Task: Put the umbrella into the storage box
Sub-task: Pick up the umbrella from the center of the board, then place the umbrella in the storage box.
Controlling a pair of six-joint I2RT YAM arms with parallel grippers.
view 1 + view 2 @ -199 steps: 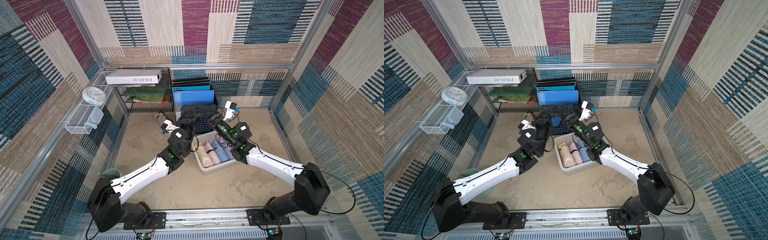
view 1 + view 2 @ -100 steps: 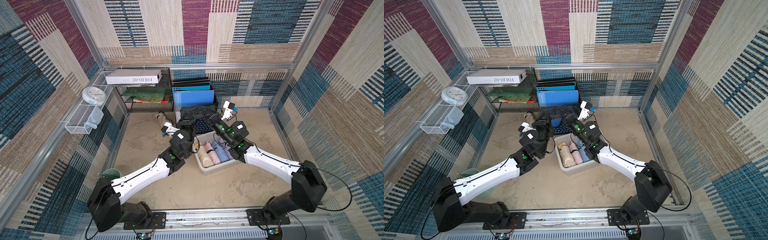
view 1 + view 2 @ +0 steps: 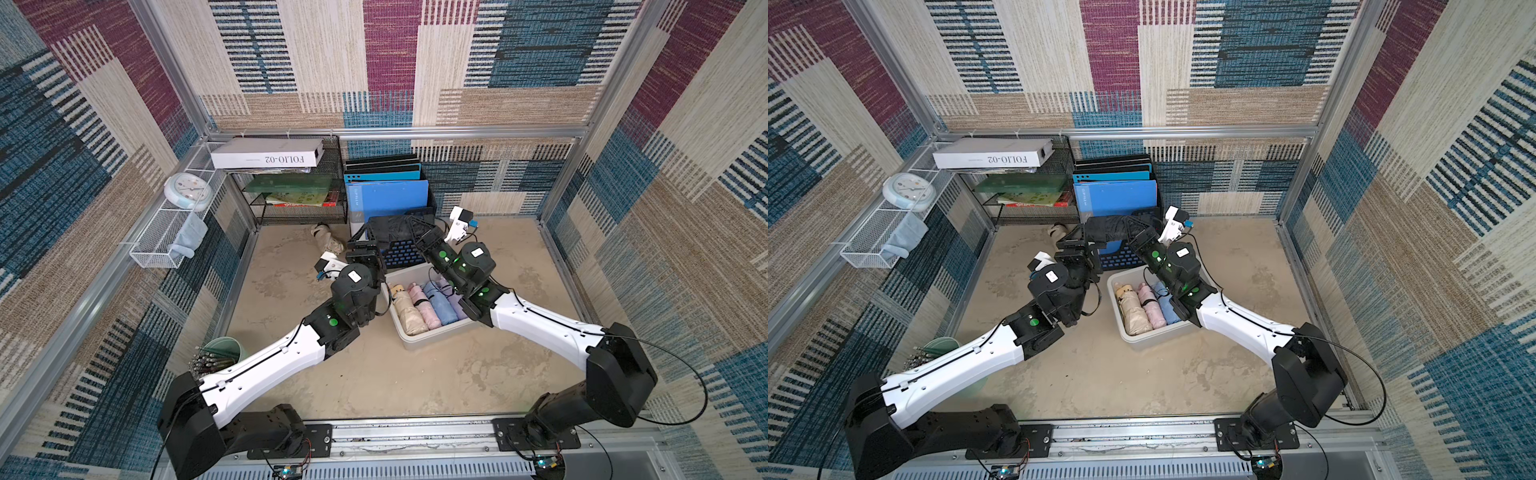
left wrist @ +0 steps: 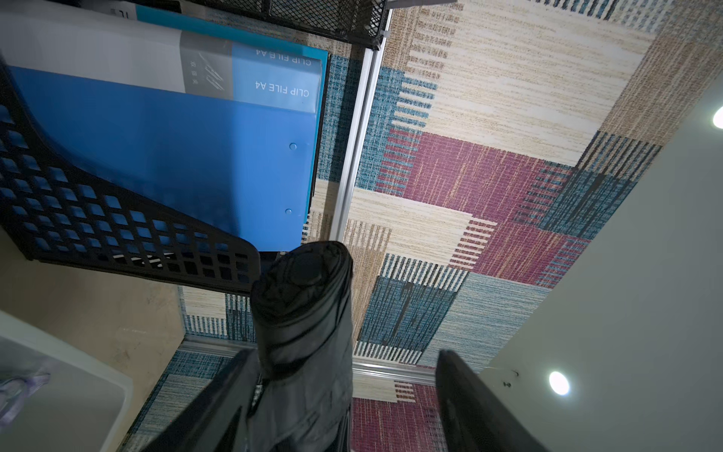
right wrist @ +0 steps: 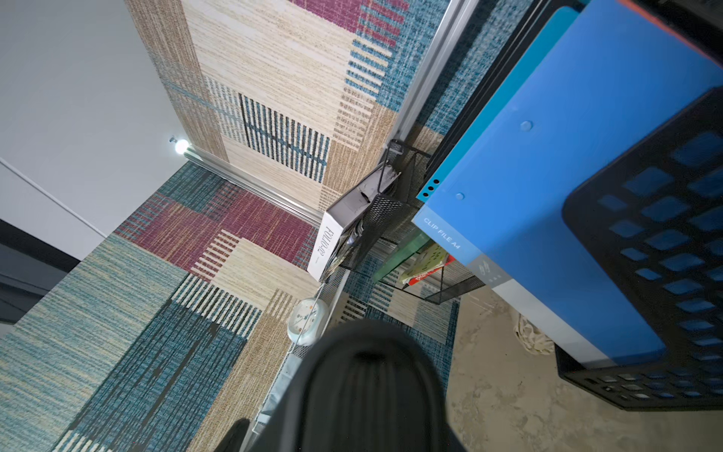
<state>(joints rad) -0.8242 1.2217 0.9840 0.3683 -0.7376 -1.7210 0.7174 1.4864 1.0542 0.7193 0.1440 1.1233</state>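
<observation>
A black folded umbrella [image 3: 390, 226] [image 3: 1108, 228] hangs level above the black file holder, behind the storage box [image 3: 436, 334] [image 3: 1154, 336]. My right gripper [image 3: 419, 232] [image 3: 1138, 232] is shut on the umbrella's right end, and in the right wrist view the umbrella [image 5: 371, 391] fills the space between the jaws. My left gripper [image 3: 362, 240] [image 4: 346, 358] is open around the other end. There the umbrella [image 4: 301, 313] leans on one finger [image 4: 234, 375], with a clear gap to the other. The grey-white box holds several folded umbrellas side by side: beige, pink, blue and lilac.
The black perforated file holder [image 3: 399, 249] with blue folders stands right behind the box. A black wire rack [image 3: 299, 199] with books and a white FOLIO box [image 3: 266, 156] is at the back left. A white mesh basket [image 3: 166, 232] hangs on the left wall. A green pen cup [image 3: 224, 353] sits by my left arm.
My right gripper closed on the umbrella's right end. Then my left gripper's jaws opened off the umbrella's left end. Both arms stayed almost in place.
</observation>
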